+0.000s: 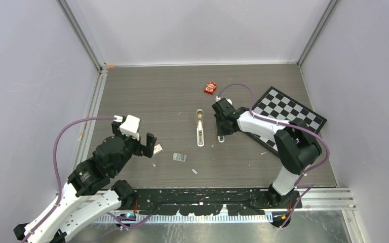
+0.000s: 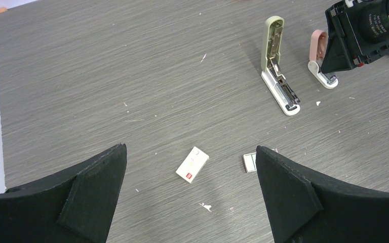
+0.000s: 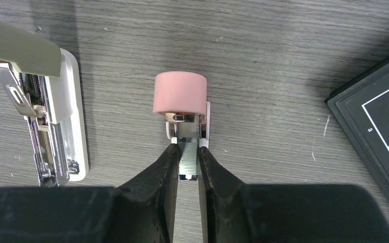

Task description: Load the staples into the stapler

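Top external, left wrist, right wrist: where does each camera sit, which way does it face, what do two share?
Top external: fixed above and behind the bases, looking down on the table; left arm and right arm show.
Left wrist: on the left arm, facing across the table toward the stapler; the open left end effector shows.
Right wrist: looks down past the right end effector, shut on a silvery strip at the pink piece.
All three show the stapler.

Left tool (image 2: 190, 148) wide open. Ahead between its fingers: white-and-red box (image 2: 192, 164) centre, staples (image 2: 249, 162) just off to its right; bare tabletop (image 2: 106, 91) left of box. Right tool (image 3: 187, 152) pinching silvery strip at pink-and-white piece (image 3: 180, 93): stapler (image 3: 50, 109) close on its left, chessboard (image 3: 380, 126) corner near on right, narrow gaps both sides, open tabletop beyond the pink end.
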You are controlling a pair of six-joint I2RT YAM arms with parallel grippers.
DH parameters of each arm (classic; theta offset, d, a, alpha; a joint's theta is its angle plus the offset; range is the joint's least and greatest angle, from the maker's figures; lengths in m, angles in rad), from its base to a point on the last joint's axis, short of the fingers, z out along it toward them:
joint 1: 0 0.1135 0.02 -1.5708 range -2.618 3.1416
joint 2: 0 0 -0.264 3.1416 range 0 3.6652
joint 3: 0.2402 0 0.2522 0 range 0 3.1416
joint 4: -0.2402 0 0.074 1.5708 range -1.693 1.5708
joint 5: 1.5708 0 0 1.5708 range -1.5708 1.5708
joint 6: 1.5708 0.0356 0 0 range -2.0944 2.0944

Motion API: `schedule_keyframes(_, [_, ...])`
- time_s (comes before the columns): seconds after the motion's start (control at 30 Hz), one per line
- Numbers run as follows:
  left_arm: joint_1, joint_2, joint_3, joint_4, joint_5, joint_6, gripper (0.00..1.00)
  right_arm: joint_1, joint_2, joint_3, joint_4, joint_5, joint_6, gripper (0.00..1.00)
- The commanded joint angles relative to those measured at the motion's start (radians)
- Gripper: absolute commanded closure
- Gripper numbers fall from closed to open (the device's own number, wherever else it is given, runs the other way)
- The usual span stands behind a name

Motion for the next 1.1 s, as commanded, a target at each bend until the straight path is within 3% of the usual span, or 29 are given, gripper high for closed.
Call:
schedule_keyframes(0.0, [0.001, 0.004, -0.005, 0.041, -0.015, 0.018, 0.00, -0.001, 0.015, -0.004, 0.033, 0.007, 0.009, 0.75])
schedule_keyframes(1.07, [0.001, 0.009, -0.006, 0.045, -0.012, 0.021, 0.00, 0.000, -0.025, 0.001, -0.008, 0.003, 0.038, 0.70])
